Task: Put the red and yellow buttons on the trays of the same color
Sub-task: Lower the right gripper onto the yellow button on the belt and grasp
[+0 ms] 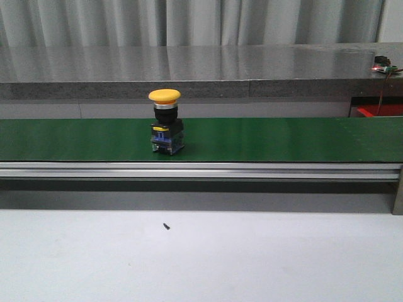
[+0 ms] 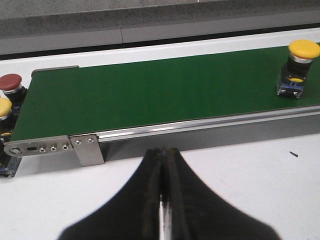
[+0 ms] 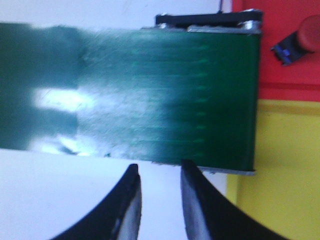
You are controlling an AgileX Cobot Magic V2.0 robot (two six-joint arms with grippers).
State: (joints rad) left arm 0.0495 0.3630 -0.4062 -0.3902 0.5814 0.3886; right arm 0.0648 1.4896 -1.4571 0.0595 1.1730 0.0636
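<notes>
A yellow button (image 1: 165,121) with a black and blue base stands upright on the green conveyor belt (image 1: 283,138); the left wrist view shows the yellow button (image 2: 298,67) far along the belt. My left gripper (image 2: 162,152) is shut and empty over the white table in front of the belt. At the belt's left end wait a red button (image 2: 11,82) and another yellow button (image 2: 4,107). My right gripper (image 3: 159,170) is open and empty beside the belt's right end. There a red button (image 3: 300,37) lies on the red tray (image 3: 280,75), next to the yellow tray (image 3: 287,165).
A grey stone-like ledge (image 1: 189,69) runs behind the belt. The belt's aluminium rail (image 1: 201,170) lines its front edge. A small dark speck (image 1: 166,226) lies on the white table. A red box (image 1: 378,111) sits at the far right.
</notes>
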